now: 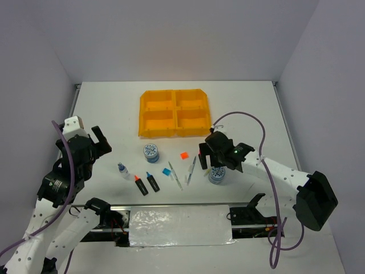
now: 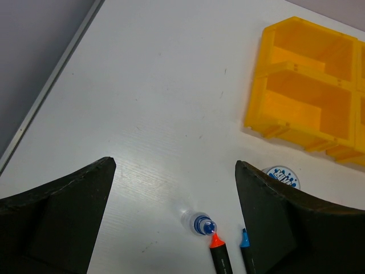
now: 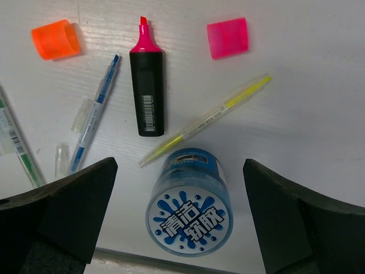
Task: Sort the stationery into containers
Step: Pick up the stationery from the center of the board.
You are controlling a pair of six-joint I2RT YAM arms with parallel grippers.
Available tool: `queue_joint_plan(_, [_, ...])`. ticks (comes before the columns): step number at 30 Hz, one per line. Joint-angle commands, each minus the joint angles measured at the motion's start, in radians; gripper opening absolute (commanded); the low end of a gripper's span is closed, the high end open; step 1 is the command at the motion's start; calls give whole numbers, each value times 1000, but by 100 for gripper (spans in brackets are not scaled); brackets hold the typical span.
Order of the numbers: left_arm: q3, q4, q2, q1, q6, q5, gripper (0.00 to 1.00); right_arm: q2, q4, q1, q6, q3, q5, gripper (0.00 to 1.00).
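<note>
Nothing sorted yet: the orange-yellow tray (image 1: 174, 107) looks empty, highlighters (image 1: 141, 185) and pens (image 1: 177, 178) lying loose at its six o'clock. Left gripper (image 1: 98, 141) and right gripper (image 1: 209, 155) gape, holding nothing, the right above a round tub (image 3: 190, 211).

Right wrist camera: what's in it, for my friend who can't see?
A round blue-white tub sits between the open right gripper's fingers. Beyond it lie an uncapped pink highlighter, a yellow pen, a blue pen, a pink cap and an orange cap.
</note>
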Motion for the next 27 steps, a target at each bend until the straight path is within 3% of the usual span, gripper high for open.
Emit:
queue_joint_plan(1, [-4, 41, 0, 6, 22, 10, 99, -10, 34, 23, 54, -29, 53, 100])
queue_joint_plan(10, [-3, 36, 3, 6, 22, 10, 99, -79, 2, 42, 89, -81, 35, 98])
queue_joint_plan(17, [-4, 39, -2, 6, 25, 13, 99, -101, -38, 54, 121, -89, 27, 86])
queue_joint_plan(27, [-3, 39, 0, 6, 28, 20, 99, -72, -115, 94, 161, -67, 69, 90])
